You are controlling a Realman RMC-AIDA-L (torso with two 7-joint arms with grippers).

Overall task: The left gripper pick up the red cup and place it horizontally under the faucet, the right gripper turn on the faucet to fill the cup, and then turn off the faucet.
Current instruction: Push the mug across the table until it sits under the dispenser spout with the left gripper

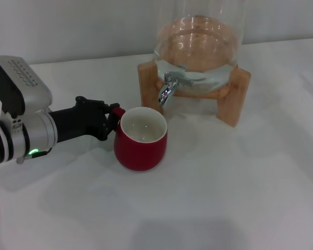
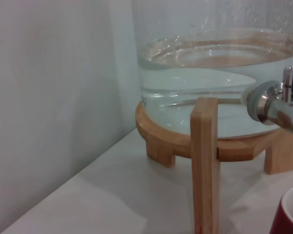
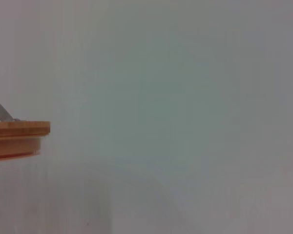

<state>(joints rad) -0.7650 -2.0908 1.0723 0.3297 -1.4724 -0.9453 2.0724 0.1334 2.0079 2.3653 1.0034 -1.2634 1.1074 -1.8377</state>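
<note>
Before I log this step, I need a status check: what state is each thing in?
left gripper: at the cup's handle, shut on it.
red cup: upright on the table, empty, in front of the spout rather than under it.
faucet: no water running.
glass dispenser: partly filled, seated on its wooden stand.
right gripper: out of view.

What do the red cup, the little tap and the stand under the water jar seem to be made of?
The red cup: probably glazed ceramic, glossy red with a white inside. The faucet: shiny chrome-like metal with bright reflections. The stand: light wood, visibly grained.
</note>
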